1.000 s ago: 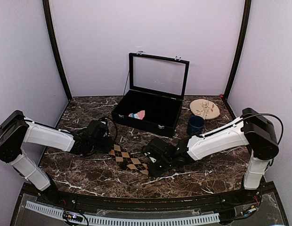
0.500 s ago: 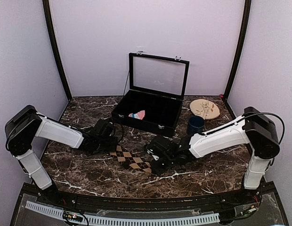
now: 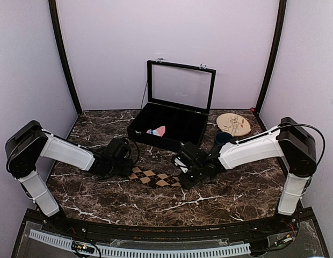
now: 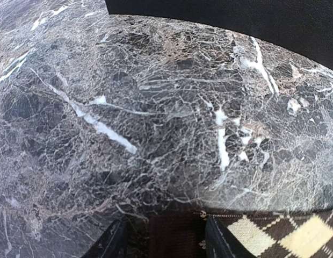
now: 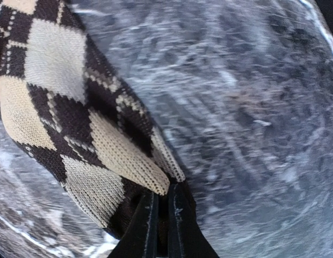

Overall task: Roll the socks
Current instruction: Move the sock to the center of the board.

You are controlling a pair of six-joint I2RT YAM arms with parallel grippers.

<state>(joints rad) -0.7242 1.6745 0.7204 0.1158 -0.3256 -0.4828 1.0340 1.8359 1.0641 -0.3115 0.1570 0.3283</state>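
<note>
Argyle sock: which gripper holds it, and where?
Right gripper is shut on the argyle sock at one end's edge. Left gripper straddles the dark cuff end; clamp unclear.

1. From above, the light is bright, soft and even. The pale walls [image 3: 172,43] glow, and the dark table [image 3: 102,199] shows only a dull sheen.
2. Shadows on the table in front of the case [image 3: 169,126] are faint and soft-edged. The black inside of the case swallows most detail.
3. In the left wrist view the table is crisp mid-frame, and the case's edge bows from lens distortion.
4. In the right wrist view the table is smeared with blur. The sock [image 5: 75,118] stays sharp beside the right pincer [image 5: 162,194].
</note>
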